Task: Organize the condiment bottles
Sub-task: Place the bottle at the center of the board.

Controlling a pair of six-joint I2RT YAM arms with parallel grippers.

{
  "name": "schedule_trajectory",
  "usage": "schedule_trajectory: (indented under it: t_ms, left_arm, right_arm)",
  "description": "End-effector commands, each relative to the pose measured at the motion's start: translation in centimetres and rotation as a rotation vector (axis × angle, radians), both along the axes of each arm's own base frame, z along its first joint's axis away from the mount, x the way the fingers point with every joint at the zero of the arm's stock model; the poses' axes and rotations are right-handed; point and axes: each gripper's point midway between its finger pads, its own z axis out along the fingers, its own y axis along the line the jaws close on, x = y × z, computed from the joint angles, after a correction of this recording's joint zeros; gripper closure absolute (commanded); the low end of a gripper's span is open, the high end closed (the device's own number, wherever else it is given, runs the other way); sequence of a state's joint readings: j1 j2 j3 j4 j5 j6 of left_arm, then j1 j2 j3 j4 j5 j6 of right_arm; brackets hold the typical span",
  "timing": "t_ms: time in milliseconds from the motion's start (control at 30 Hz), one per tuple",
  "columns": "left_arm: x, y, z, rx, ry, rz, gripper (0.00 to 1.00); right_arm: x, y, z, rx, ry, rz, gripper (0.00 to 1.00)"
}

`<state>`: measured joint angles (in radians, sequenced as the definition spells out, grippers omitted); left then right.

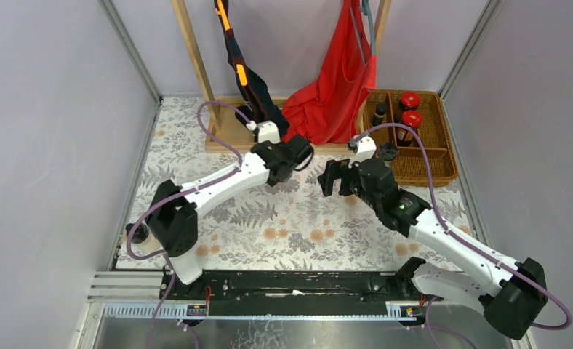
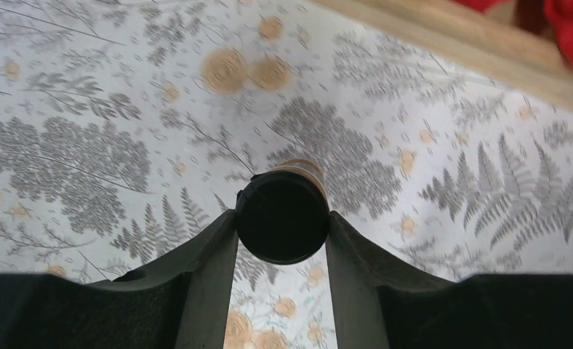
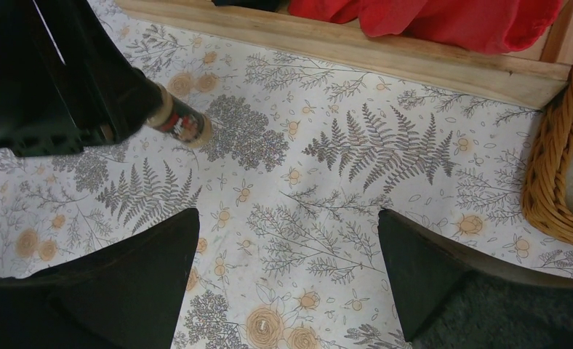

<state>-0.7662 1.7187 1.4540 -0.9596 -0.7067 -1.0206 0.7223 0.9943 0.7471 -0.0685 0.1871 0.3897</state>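
My left gripper is shut on the black cap of a pale bottle with a red label and holds it above the flowered cloth. The right wrist view shows that bottle tilted under the left gripper. In the top view the left gripper is at mid-table near the wooden frame. My right gripper is open and empty just right of it, also in its wrist view. The wicker basket holds two red-lidded jars and a dark bottle. Another pale black-capped bottle stands by the left arm's base.
A wooden rack base with hanging red cloth and a dark garment runs along the back; it also shows in the right wrist view. The basket rim is at the right. A small dark thing lies in the basket's front compartment.
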Motion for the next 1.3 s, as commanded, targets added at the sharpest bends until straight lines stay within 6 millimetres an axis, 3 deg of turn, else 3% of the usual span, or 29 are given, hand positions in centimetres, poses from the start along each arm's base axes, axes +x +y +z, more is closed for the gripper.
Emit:
schedule_trajectory:
  t_ms: [0, 267, 1267]
  left_arm:
    - [-0.7, -1.7, 0.3, 0.016, -0.008, -0.016, 1.0]
    - [-1.4, -3.3, -1.4, -0.028, 0.024, -0.056, 1.0]
    - [-2.3, -3.9, -6.4, -0.019, 0.12, -0.082, 1.0]
  right_arm:
    - [0.5, -0.1, 1.5, 0.032, -0.051, -0.037, 0.0]
    - [0.6, -0.1, 1.2, 0.025, -0.042, -0.041, 0.0]
    - [0.6, -0.1, 1.1, 0.026, -0.043, -0.045, 0.0]
